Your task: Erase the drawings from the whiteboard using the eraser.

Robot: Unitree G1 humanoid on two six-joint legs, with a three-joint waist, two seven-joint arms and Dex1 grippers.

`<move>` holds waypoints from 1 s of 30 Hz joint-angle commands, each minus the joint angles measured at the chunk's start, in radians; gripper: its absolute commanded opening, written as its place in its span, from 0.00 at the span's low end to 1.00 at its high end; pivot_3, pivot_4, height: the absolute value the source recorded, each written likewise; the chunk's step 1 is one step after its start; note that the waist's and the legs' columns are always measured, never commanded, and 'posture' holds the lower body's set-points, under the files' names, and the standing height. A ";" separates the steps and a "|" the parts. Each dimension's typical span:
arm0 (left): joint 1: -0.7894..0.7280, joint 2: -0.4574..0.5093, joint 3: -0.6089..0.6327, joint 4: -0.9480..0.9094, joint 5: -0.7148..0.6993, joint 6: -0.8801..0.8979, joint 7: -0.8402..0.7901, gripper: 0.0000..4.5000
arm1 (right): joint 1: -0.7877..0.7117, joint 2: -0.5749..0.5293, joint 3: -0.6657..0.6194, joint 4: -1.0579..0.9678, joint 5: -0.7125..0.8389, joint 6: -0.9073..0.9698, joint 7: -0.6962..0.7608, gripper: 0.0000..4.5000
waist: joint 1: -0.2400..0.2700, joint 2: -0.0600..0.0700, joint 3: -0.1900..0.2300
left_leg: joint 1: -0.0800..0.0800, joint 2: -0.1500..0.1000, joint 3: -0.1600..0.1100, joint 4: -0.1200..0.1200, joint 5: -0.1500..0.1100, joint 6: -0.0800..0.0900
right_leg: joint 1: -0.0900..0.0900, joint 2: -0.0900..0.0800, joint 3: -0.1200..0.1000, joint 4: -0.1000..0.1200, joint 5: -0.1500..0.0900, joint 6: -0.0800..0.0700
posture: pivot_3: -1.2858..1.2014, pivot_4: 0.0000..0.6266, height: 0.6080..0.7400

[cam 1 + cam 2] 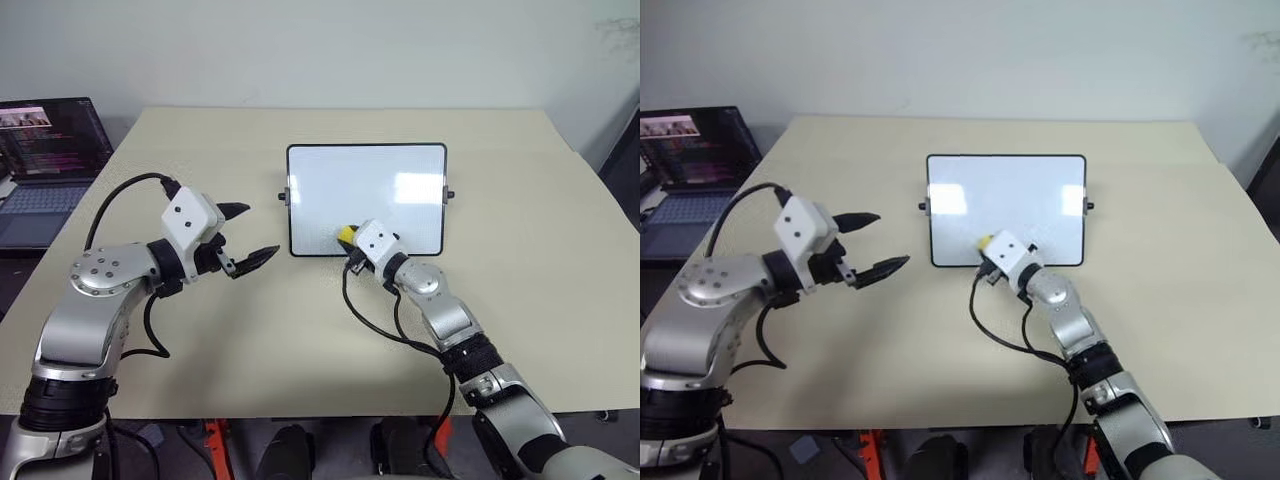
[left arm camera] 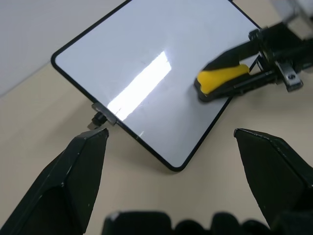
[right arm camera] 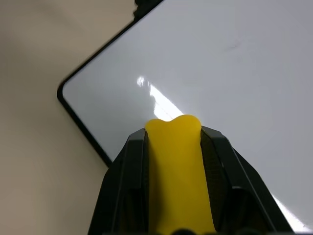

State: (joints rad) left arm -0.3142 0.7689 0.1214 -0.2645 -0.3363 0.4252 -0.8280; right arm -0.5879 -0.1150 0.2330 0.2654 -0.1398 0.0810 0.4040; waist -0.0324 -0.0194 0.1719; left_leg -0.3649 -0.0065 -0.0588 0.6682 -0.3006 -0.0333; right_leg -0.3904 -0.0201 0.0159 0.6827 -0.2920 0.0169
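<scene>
Eraser (image 3: 177,171): light, slightly squashy block, best pinched across its long sides. Right gripper (image 1: 350,240) pinches it so, reaching level onto the whiteboard's (image 1: 366,185) near edge, mid-desk. Board glossy, likely slides if pushed. Drawings: none discernible, possibly glare. Left gripper (image 1: 247,237) spread, hovering beside board's left edge.

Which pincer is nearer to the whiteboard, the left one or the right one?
The right. The right pincer, shut on the eraser, is over the whiteboard at its near edge. The left pincer is open, beside the board's left edge, apart from it.
</scene>
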 commanded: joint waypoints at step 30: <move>-0.059 -0.091 -0.116 -0.187 -0.220 0.178 -0.078 1.00 | 0.272 -0.265 -0.357 -0.693 0.042 0.745 -0.148 0.26 | 0.001 -0.001 -0.001 | -0.015 0.000 0.003 -0.003 0.000 -0.001 | -0.016 0.000 0.002 -0.001 0.000 0.000 | 0.52 0.24 1.00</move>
State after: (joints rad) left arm -0.3738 0.6587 -0.0139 -0.4311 -0.5364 0.6073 -0.8855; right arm -0.3165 -0.3705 -0.0930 -0.3814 -0.0992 0.8155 0.2676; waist -0.0316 -0.0201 0.1713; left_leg -0.3798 -0.0068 -0.0562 0.6650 -0.3002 -0.0342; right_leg -0.4063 -0.0200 0.0175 0.6813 -0.2923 0.0171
